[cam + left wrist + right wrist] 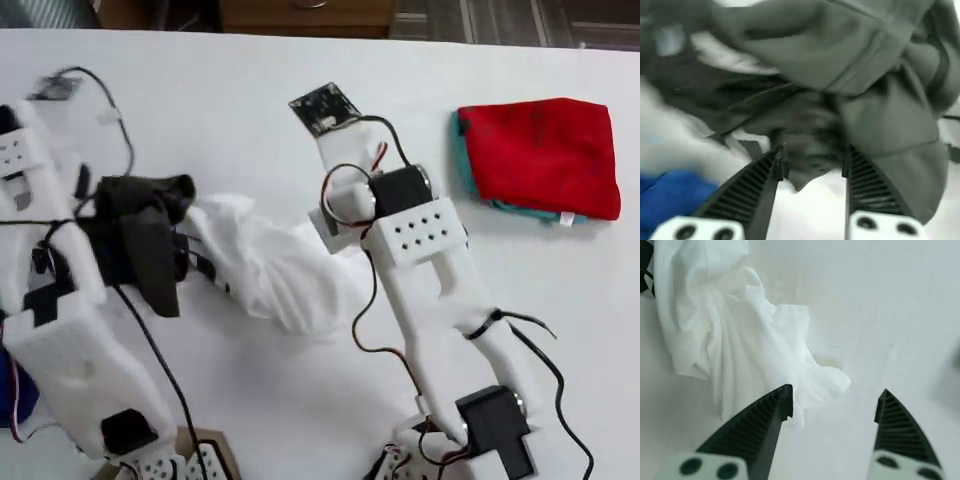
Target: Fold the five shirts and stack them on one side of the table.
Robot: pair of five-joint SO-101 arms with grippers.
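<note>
Open over the dark shirt [865, 100], left end effector [813, 155]; right end effector [836, 392] spread open, white shirt [740, 340] just beside it.

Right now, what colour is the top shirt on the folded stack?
Red: the top shirt lies over a teal one, clearest in the high view.

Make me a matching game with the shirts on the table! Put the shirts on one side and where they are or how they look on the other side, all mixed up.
Shirts:
1. red shirt
2. teal shirt
3. white shirt
4. dark grey shirt

Where or how:
A. crumpled in the middle of the table
B. bunched up under the left pincer
C. folded, lying on top of another shirt
D. under another shirt, just an edge peeking out

Pairs: 1-C, 2-D, 3-A, 4-B
</note>
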